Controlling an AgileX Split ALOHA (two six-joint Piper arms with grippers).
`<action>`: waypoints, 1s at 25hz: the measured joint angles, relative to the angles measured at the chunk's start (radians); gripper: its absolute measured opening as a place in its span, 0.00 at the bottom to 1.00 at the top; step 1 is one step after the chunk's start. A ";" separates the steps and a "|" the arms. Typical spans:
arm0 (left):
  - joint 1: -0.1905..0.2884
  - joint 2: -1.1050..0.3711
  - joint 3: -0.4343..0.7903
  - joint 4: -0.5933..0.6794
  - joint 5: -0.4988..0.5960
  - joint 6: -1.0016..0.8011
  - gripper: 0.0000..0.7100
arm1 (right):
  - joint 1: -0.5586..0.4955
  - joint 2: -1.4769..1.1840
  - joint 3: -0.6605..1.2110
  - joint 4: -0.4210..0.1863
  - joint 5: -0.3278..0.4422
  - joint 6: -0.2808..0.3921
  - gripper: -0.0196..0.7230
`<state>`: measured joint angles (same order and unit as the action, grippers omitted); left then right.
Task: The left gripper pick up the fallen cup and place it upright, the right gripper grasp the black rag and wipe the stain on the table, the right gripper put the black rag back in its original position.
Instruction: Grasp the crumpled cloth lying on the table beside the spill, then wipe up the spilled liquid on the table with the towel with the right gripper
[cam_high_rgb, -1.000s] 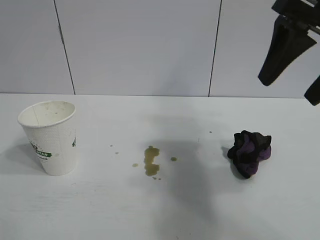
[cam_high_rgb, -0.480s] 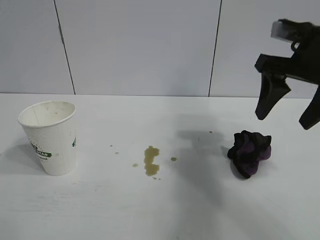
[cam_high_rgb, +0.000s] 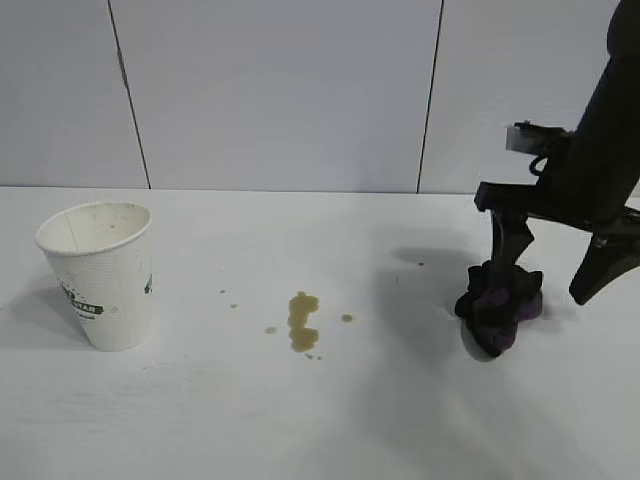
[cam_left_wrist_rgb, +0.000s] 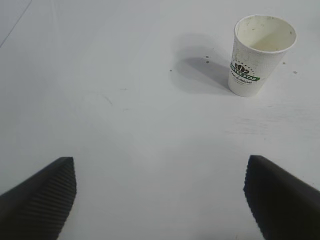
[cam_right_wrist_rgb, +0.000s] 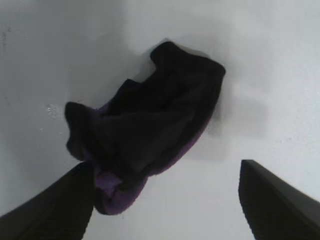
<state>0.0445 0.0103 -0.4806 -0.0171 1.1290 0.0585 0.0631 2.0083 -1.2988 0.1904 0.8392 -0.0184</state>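
Exterior view: my right end effector (cam_high_rgb: 553, 270) straddles black rag (cam_high_rgb: 499, 305) lower right, jaws spread for the grab; left end effector (cam_left_wrist_rgb: 160, 197) open, idle.

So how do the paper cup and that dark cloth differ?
The paper cup is white with a green logo band; the black rag is black with purple folds. The cup stands upright, rigid and alone; the rag lies bunched, with the open right gripper straddling it. Both rest on the white table.

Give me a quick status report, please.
Right tool open, straddling black rag. Left tool open, idle. Cup upright; stain unwiped. Nothing blocking.
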 joint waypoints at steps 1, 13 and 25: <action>0.000 0.000 0.000 0.000 0.000 0.000 0.92 | 0.000 0.009 0.000 0.000 -0.011 0.003 0.76; 0.000 0.000 0.000 0.000 0.000 0.000 0.92 | 0.025 0.034 -0.003 -0.001 -0.178 0.040 0.11; 0.000 0.000 0.000 0.000 0.000 0.000 0.92 | 0.130 0.010 -0.065 0.035 -0.110 0.043 0.10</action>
<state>0.0445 0.0103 -0.4806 -0.0171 1.1290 0.0585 0.1926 2.0179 -1.3633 0.2254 0.7295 0.0243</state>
